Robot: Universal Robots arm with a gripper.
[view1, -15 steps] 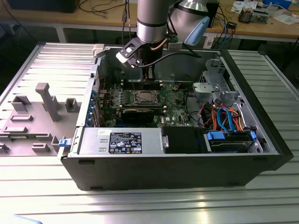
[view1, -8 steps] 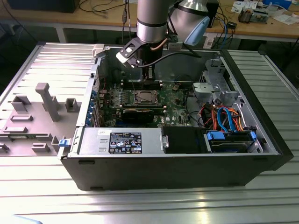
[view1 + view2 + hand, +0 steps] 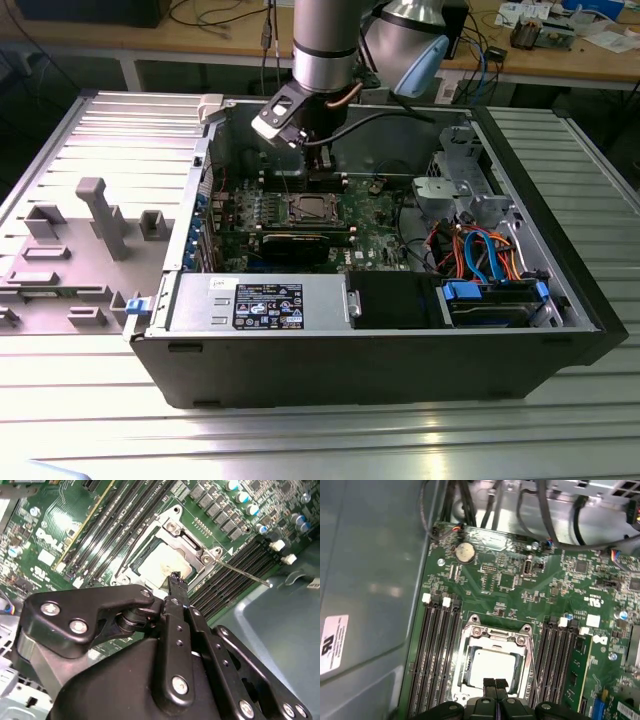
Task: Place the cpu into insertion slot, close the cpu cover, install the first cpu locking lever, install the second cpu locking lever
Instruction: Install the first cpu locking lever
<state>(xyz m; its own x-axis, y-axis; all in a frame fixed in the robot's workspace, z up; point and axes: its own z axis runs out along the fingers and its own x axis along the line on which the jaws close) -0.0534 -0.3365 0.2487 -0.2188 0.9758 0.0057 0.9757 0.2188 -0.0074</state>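
Gripper (image 3: 495, 684) fingertips pressed together, poised at the edge of the cpu (image 3: 496, 664).
Your arm (image 3: 325, 45) reaches straight down into the open case (image 3: 350, 355); the cpu cover (image 3: 497, 636) frames the chip.

In the exterior view, the grey arm (image 3: 325, 45) enters at 12 o'clock and hangs straight down. Its wrist is vertical and the black tool (image 3: 322, 160) points toward 6 o'clock. A pale camera block (image 3: 280, 115) sits on the wrist's 8 o'clock side. In both wrist views the tool's two slim black fingers (image 3: 489, 685) lie pressed together, tip against tip.
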